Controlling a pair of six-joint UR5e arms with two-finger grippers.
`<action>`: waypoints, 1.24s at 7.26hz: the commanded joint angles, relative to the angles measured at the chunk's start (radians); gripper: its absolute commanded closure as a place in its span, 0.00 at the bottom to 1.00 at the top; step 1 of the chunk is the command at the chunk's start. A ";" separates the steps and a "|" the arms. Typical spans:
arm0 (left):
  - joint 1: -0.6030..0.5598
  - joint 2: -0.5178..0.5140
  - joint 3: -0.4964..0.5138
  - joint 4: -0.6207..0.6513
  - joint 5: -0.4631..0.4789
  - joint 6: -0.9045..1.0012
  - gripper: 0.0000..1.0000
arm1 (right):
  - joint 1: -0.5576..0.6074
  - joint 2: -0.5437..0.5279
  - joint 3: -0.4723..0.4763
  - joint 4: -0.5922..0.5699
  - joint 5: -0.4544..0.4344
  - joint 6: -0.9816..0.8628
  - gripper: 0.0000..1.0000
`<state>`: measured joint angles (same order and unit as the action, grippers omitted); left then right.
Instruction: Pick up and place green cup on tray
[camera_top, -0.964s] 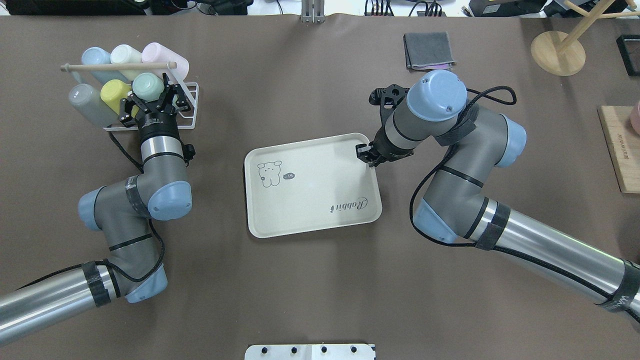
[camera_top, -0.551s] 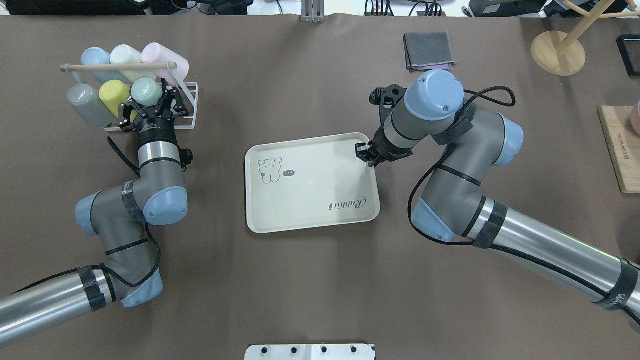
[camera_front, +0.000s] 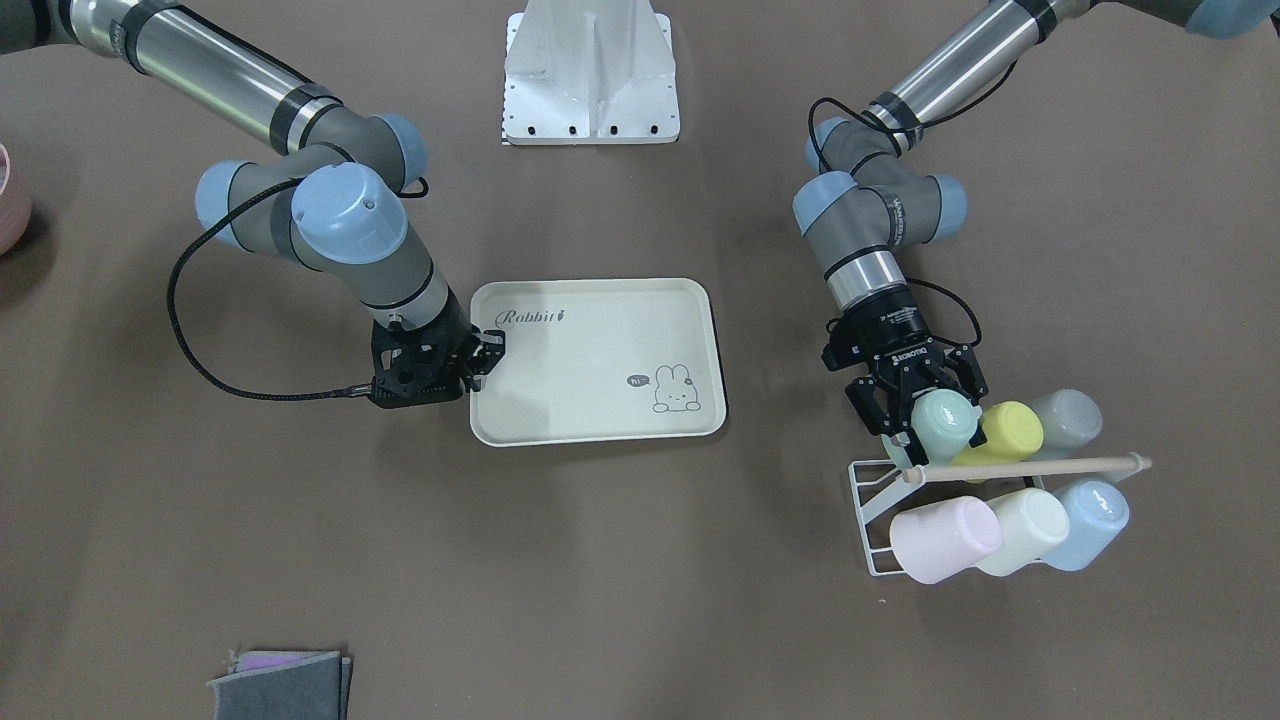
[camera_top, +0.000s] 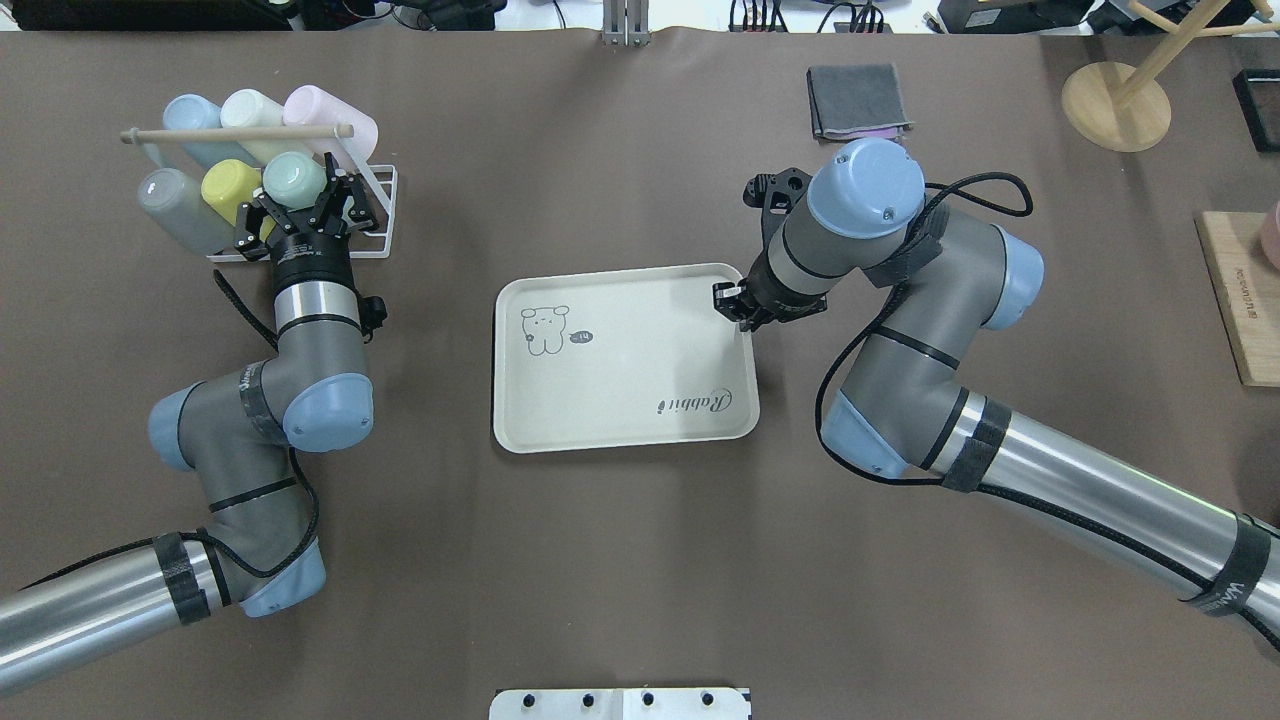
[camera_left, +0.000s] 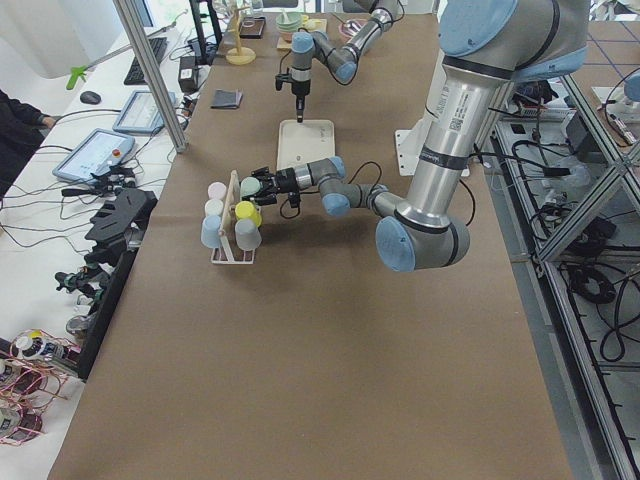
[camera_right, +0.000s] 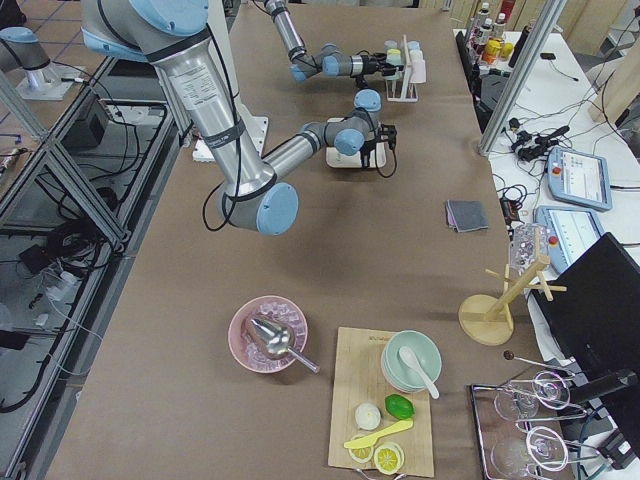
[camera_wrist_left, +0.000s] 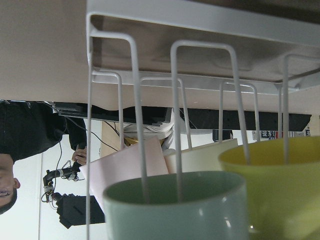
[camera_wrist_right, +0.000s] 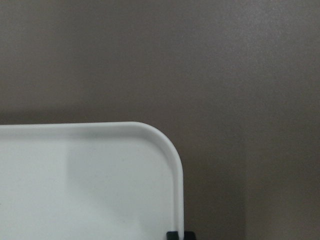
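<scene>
The green cup (camera_top: 293, 180) lies tilted on a white wire rack (camera_top: 385, 200), its base up; it also shows in the front view (camera_front: 942, 420) and fills the bottom of the left wrist view (camera_wrist_left: 175, 210) with a rack prong inside it. My left gripper (camera_top: 300, 205) is shut on the green cup, one finger on each side. The cream tray (camera_top: 620, 360) with the bunny drawing lies mid-table. My right gripper (camera_top: 735, 303) is shut on the rim at the tray's far right corner, also seen in the front view (camera_front: 487, 355).
The rack also holds a yellow-green cup (camera_top: 225, 185), a grey cup (camera_top: 170, 205), and blue, cream and pink cups behind a wooden rod (camera_top: 235, 133). A grey cloth (camera_top: 858, 100), a wooden stand (camera_top: 1115, 105) and a wooden board (camera_top: 1240, 300) lie to the right.
My left gripper and the green cup have moved slightly back toward the robot and to the left. The tray has turned a little, squarer to the table, with my right gripper on its rim.
</scene>
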<state>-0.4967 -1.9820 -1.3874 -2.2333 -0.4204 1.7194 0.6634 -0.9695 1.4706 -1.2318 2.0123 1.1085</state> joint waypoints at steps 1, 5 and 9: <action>0.000 0.000 -0.044 -0.002 0.000 0.060 0.82 | 0.001 0.000 -0.009 0.002 -0.001 0.004 1.00; -0.014 0.014 -0.062 -0.148 0.018 0.185 0.82 | 0.002 -0.001 -0.006 0.003 0.000 0.036 0.20; -0.114 0.008 -0.262 -0.270 -0.082 0.367 0.96 | 0.151 -0.049 0.011 -0.027 0.098 -0.051 0.00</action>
<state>-0.5852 -1.9692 -1.5642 -2.4963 -0.4339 2.0543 0.7541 -0.9934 1.4762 -1.2479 2.0688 1.1060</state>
